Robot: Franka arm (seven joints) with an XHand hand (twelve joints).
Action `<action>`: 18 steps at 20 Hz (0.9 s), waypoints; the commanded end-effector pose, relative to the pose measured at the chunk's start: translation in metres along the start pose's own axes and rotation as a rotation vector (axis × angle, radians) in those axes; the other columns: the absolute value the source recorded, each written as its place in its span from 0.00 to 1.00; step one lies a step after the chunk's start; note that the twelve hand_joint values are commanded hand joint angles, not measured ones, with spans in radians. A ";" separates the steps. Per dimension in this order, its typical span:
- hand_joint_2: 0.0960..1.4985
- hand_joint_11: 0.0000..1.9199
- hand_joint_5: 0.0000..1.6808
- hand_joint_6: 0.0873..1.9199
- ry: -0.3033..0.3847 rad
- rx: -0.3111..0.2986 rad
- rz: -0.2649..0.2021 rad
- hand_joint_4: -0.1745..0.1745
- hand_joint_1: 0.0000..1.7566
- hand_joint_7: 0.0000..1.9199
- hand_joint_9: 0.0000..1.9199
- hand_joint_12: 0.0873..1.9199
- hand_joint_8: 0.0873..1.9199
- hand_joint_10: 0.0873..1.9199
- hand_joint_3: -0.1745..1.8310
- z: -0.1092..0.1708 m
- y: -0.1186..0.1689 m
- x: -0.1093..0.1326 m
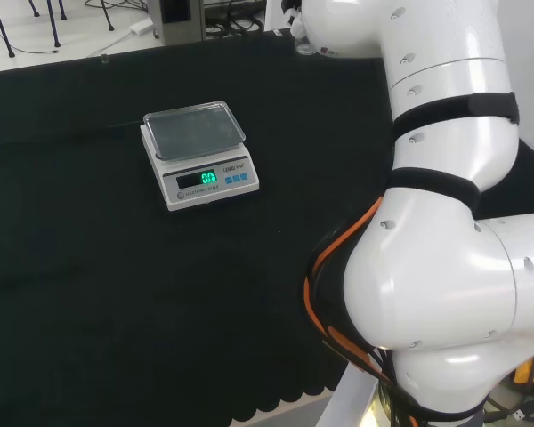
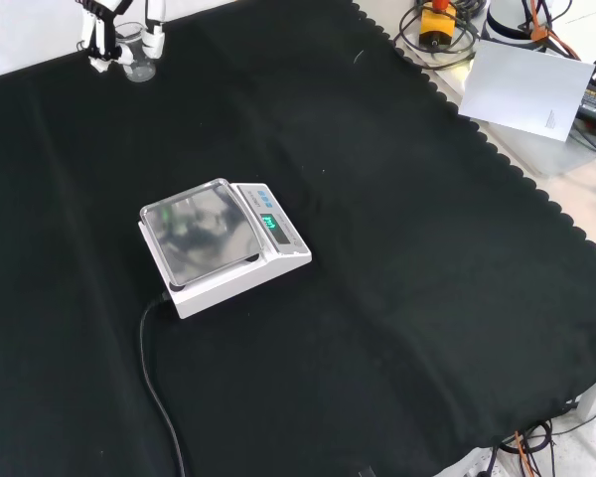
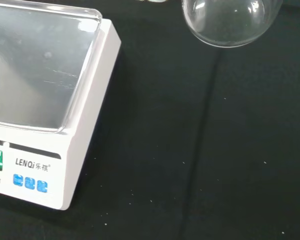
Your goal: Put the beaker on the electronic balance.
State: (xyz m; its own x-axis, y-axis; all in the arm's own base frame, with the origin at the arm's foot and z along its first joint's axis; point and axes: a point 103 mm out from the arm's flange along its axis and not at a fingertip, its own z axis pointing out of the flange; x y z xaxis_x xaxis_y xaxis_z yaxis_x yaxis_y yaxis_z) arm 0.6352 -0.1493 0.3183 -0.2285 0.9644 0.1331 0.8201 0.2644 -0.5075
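The electronic balance (image 1: 198, 158) is white with a shiny bare pan and a lit green display; it stands mid-cloth (image 2: 223, 245). The clear beaker (image 2: 135, 55) is at the cloth's far left corner in the front view, between the fingers of the black and white hand (image 2: 99, 34), which are curled on both sides of it. In the head view the hand (image 1: 293, 16) peeks out beside the arm's top link. Close in the wrist view are the beaker's round bottom (image 3: 225, 20) and the balance (image 3: 45, 100), with black cloth between them. The beaker is held clear of the cloth.
The balance's black cable (image 2: 155, 383) runs toward the front edge in the front view. Beyond the cloth's scalloped edge at the right lie a white sheet (image 2: 524, 87) and cables (image 2: 439, 25). The arm's white links (image 1: 445, 222) take up the head view's right.
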 end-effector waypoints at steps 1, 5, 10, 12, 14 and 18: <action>0.77 0.42 0.41 0.72 -0.023 0.020 -0.070 0.00 0.88 0.30 0.33 0.70 0.61 0.75 0.09 0.002 0.023 0.030; 0.77 0.41 0.41 0.72 -0.042 0.036 -0.118 0.00 0.88 0.30 0.33 0.70 0.61 0.75 0.09 0.004 0.039 0.052; 0.77 0.41 0.41 0.72 -0.058 0.051 -0.162 0.00 0.88 0.30 0.33 0.70 0.61 0.75 0.09 0.006 0.053 0.076; 0.77 0.41 0.42 0.72 -0.063 0.054 -0.176 0.00 0.88 0.30 0.33 0.70 0.61 0.75 0.09 0.006 0.057 0.084; 0.77 0.41 0.42 0.72 -0.064 0.058 -0.193 0.00 0.88 0.30 0.33 0.70 0.61 0.75 0.09 0.008 0.060 0.092; 0.77 0.41 0.42 0.72 -0.066 0.073 -0.218 0.00 0.88 0.30 0.33 0.70 0.61 0.75 0.09 0.012 0.062 0.102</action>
State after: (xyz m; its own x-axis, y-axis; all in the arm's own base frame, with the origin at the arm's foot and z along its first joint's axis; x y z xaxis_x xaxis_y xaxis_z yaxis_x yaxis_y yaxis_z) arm 0.6539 -0.1222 0.3235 -0.2880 0.9503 0.1182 0.8268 0.3090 -0.4699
